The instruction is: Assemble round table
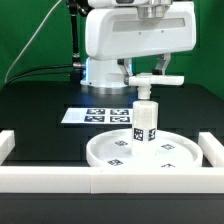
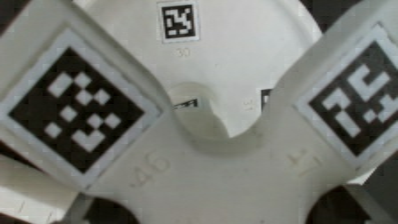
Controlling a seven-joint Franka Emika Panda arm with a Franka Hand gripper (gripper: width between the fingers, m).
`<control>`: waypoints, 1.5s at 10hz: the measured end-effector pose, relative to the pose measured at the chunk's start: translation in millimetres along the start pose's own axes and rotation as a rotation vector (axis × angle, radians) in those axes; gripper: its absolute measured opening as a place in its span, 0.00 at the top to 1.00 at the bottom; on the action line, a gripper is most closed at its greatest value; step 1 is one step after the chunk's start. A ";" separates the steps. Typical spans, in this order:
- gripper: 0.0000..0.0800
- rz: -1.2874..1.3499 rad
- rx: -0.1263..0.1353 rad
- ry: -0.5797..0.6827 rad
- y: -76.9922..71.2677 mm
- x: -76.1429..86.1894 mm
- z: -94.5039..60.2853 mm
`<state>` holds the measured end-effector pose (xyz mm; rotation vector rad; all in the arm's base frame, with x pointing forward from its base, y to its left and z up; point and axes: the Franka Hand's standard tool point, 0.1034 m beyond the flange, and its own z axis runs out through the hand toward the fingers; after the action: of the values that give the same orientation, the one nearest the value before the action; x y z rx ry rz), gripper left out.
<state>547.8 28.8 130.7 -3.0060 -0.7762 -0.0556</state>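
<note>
- A white lobed part (image 2: 214, 170) filled the wrist view, closest of all. Two lobes spread apart in a V, each bearing a large black-and-white tag (image 2: 71, 100). It was the cross-shaped piece.
- Through the V, farther off, a small tag (image 2: 178, 20) lay on a white ground.
- In the exterior view, a long white rail (image 1: 110, 182) ran across the front, nearest that camera.
- Behind it, the shallow rimmed disc (image 1: 175, 160) lay flat on the dark surface (image 1: 40, 105), with small tags on its face.
- The post (image 1: 145, 118) stood upright on the disc, near its middle, showing tags on its sides.
- The gripper (image 1: 148, 93) hung straight above the post, fingers pointing down to just above its top. They were pinching the cross-shaped piece.
- The marker board (image 1: 75, 116) lay behind the disc, towards the exterior view's left.
</note>
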 end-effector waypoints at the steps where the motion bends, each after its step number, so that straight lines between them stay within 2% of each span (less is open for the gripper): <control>1: 0.44 -0.002 -0.001 0.002 -0.2 1.9 -0.4; 4: 0.44 -0.002 0.000 -0.003 1.2 -1.1 6.5; 15: 0.44 -0.012 -0.007 0.010 0.8 6.0 6.8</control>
<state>553.7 31.2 124.1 -3.0052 -0.7952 -0.0744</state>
